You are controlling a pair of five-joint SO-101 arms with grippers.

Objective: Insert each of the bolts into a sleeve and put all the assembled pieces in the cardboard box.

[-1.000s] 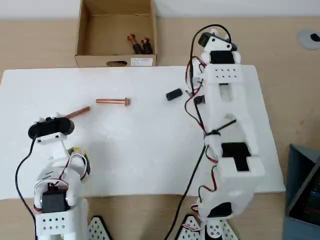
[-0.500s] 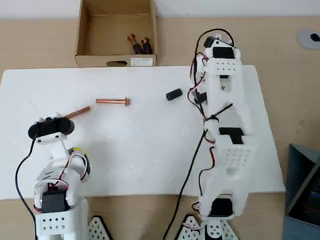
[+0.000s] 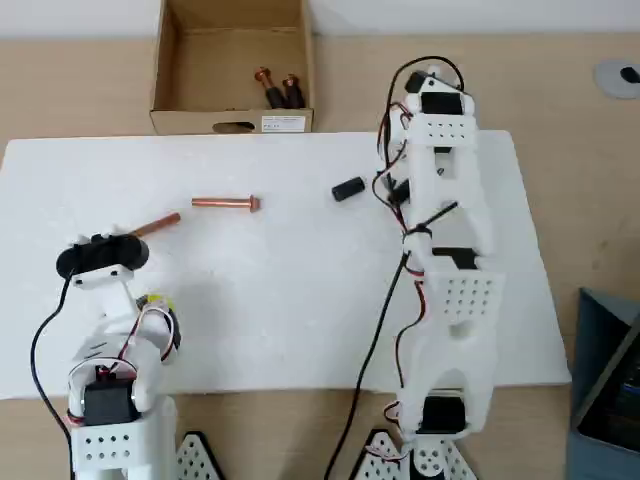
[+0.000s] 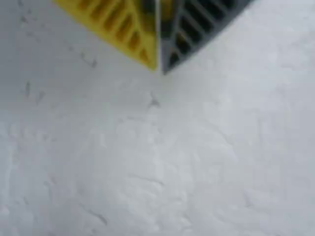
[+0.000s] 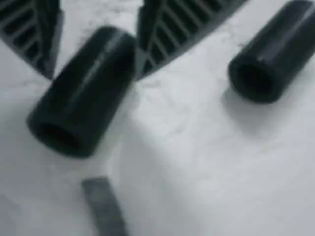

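Note:
Two black sleeves lie on the white mat. One sleeve (image 5: 81, 93) lies between the fingers (image 5: 157, 34) of my right gripper (image 5: 96, 44), which is open and straddles it. The other sleeve (image 5: 273, 51) (image 3: 348, 189) lies free beside it. My right gripper (image 3: 392, 190) is low at the mat's far right. Two copper bolts rest on the mat: one bolt (image 3: 225, 203) at the middle left, and another bolt (image 3: 157, 224) partly under my left arm (image 3: 100, 256). My left gripper (image 4: 158, 61) is shut, its tips just above bare mat.
The cardboard box (image 3: 170, 70) stands beyond the mat's far edge, with two assembled pieces (image 3: 278, 88) in its right corner. The white mat (image 3: 280, 300) covers the table's middle. A dark bin (image 3: 605, 380) stands at the right edge.
My right arm has stretched out and lowered over the sleeves, its elbow section sliding toward the far edge. The left arm, bolts and free sleeve stayed put.

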